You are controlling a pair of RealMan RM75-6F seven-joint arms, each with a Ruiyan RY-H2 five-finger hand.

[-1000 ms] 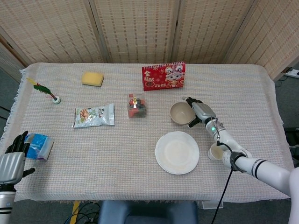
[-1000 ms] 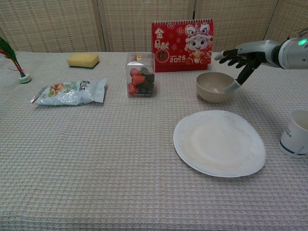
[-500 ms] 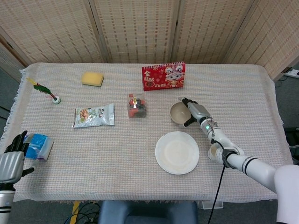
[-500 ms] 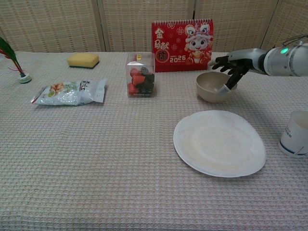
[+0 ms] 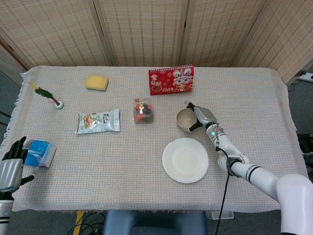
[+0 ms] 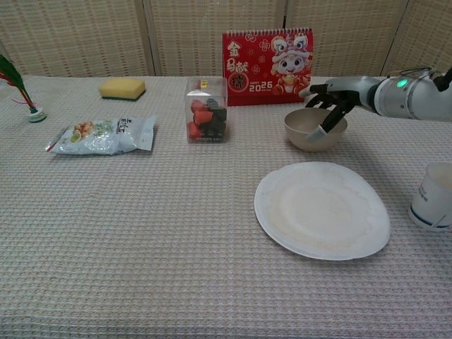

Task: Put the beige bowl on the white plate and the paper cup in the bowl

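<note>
From the head view, the right hand (image 5: 199,116) has slid left over the last second and now reaches over the beige bowl (image 5: 185,119), which sits just beyond the white plate (image 5: 185,159); the left hand (image 5: 11,164) rests with fingers spread at the surface's (image 5: 122,156) near corner. From the chest view, its fingers (image 6: 326,99) arch over the rim and the thumb is outside, in front of the near wall, seemingly starting a grip, though not yet pressed together. The paper cup (image 6: 431,195) waits right of the plate. Woven screens (image 6: 212,28) stand behind the cloth-covered surface.
</note>
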